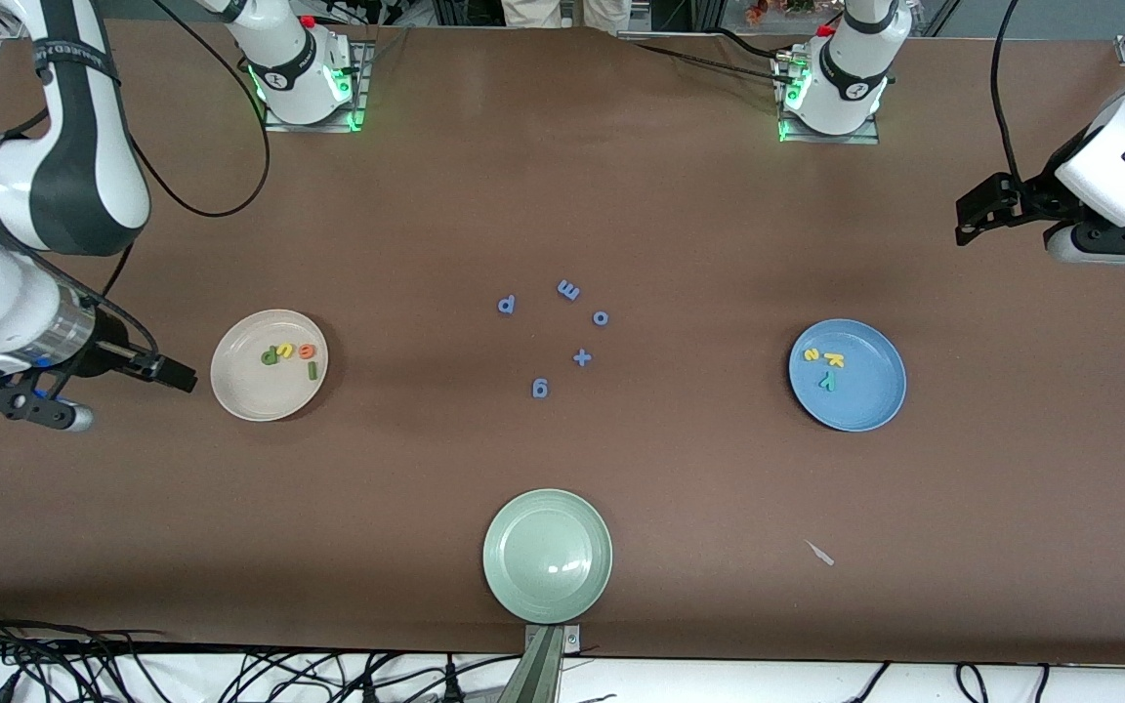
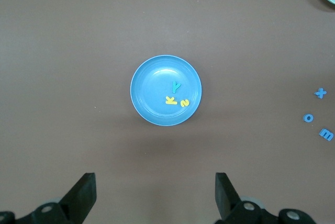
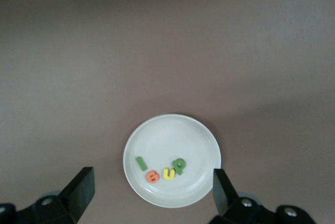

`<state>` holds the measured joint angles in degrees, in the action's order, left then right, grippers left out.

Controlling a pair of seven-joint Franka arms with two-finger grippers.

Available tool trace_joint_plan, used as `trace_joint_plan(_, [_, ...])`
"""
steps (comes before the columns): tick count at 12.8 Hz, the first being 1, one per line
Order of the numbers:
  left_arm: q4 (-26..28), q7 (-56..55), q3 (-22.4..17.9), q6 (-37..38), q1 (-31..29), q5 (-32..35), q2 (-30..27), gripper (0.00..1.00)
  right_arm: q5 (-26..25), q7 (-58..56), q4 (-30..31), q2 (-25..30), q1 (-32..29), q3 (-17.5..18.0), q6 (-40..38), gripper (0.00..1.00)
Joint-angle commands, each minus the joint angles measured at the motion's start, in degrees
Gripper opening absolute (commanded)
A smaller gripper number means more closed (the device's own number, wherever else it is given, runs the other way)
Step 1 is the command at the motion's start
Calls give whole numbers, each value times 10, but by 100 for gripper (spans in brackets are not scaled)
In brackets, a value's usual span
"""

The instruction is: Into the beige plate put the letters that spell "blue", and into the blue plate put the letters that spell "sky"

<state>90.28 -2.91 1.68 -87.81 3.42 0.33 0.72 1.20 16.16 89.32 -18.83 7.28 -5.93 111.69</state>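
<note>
The beige plate (image 1: 270,391) lies toward the right arm's end of the table. In it are the green b (image 1: 270,355), yellow u (image 1: 284,351), orange e (image 1: 306,349) and green l (image 1: 311,369); the right wrist view shows the same letters (image 3: 163,170) on that plate (image 3: 172,135). The blue plate (image 1: 865,391) lies toward the left arm's end and holds the yellow s (image 1: 812,354), yellow k (image 1: 833,359) and teal y (image 1: 826,381). My right gripper (image 1: 172,373) (image 3: 153,182) hangs open and empty, above the table beside the beige plate. My left gripper (image 1: 975,221) (image 2: 155,182) is open and empty, high over the table and apart from the blue plate (image 2: 157,85).
Several blue letters and a plus sign (image 1: 581,357) lie at mid table: p (image 1: 507,305), m (image 1: 568,289), o (image 1: 601,317) and one more (image 1: 540,388). A pale green plate (image 1: 547,586) sits near the front edge. A small white scrap (image 1: 819,553) lies nearer the camera than the blue plate.
</note>
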Motion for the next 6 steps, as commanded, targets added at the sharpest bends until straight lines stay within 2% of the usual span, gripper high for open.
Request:
trace_joint_plan(1, [-18, 3, 3, 12, 1, 11, 6, 100, 0, -16, -47, -15, 1, 3, -16, 100])
trace_joint_plan(3, [-18, 3, 3, 12, 1, 11, 6, 100, 5, -18, -45, -14, 0, 3, -27, 100])
trace_joint_plan(6, [-18, 4, 3, 12, 1, 11, 7, 100, 6, -20, -48, -7, 1, 7, -106, 100])
